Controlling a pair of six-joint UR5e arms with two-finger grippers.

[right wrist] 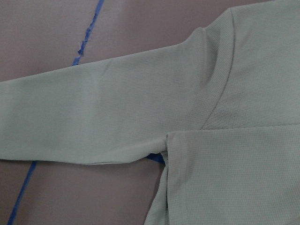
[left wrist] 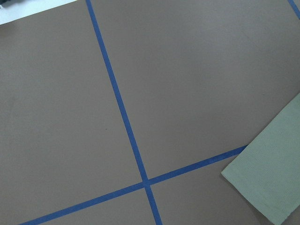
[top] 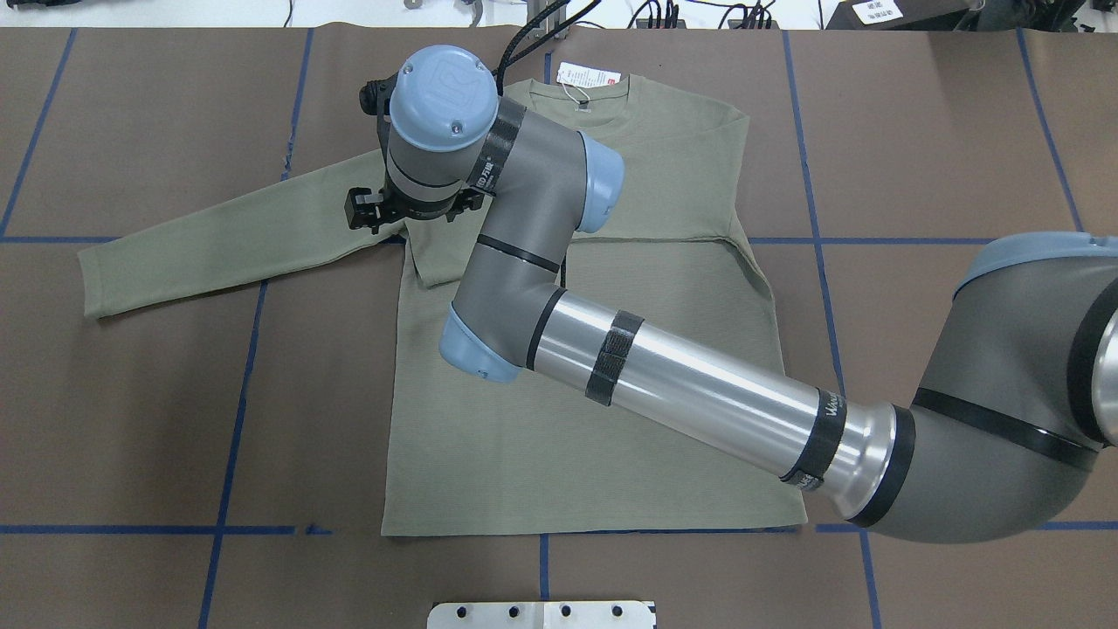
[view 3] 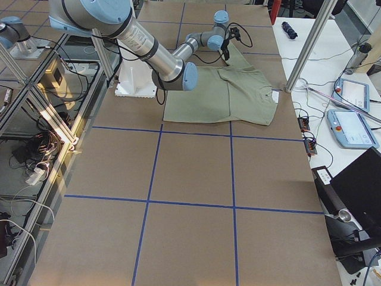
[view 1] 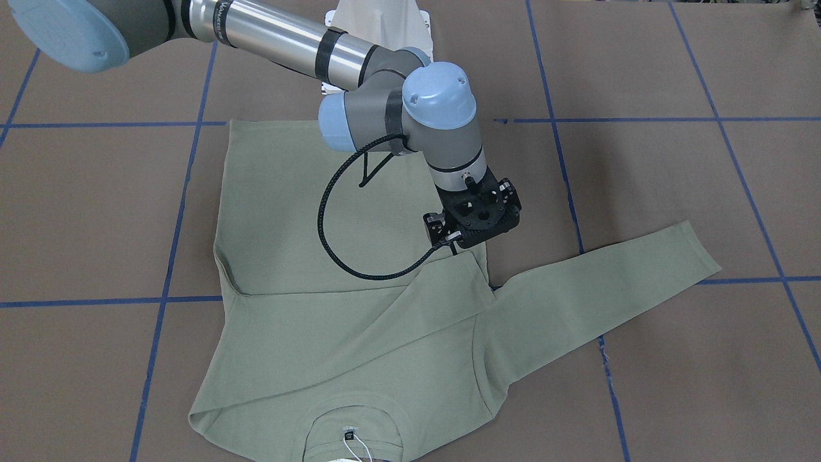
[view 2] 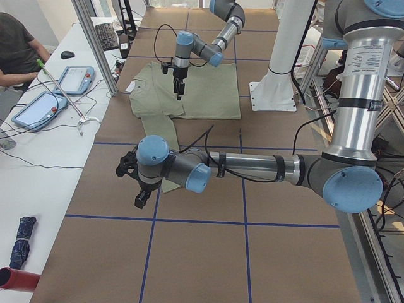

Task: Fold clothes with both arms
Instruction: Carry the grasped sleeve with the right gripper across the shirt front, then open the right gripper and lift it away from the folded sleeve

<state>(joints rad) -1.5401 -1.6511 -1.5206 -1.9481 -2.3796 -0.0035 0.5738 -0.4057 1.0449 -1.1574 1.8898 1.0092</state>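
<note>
The right gripper (view 2: 178,91) hung with its fingers pointing down over the green shirt (top: 611,367), above the armpit on the robot's left side of the garment. The wrist hid the jaws from above and the wrist camera showed none of them, so how far they stood apart could not be told. The cloth under them lay flat. Directly beneath this gripper was the end of the folded sleeve (view 1: 359,333), which crossed the chest from the far shoulder. The outstretched sleeve (top: 218,249) ran away from the gripper across the brown table (top: 131,393) toward the left gripper (view 2: 141,198). The collar (top: 629,87) and white hang tag (top: 587,77) lay beyond the right gripper, on the side away from the robot. The left gripper hovered above the table beside that sleeve's cuff (left wrist: 272,183), near crossing blue tape lines (left wrist: 117,103). Its opening could not be told either.
</note>
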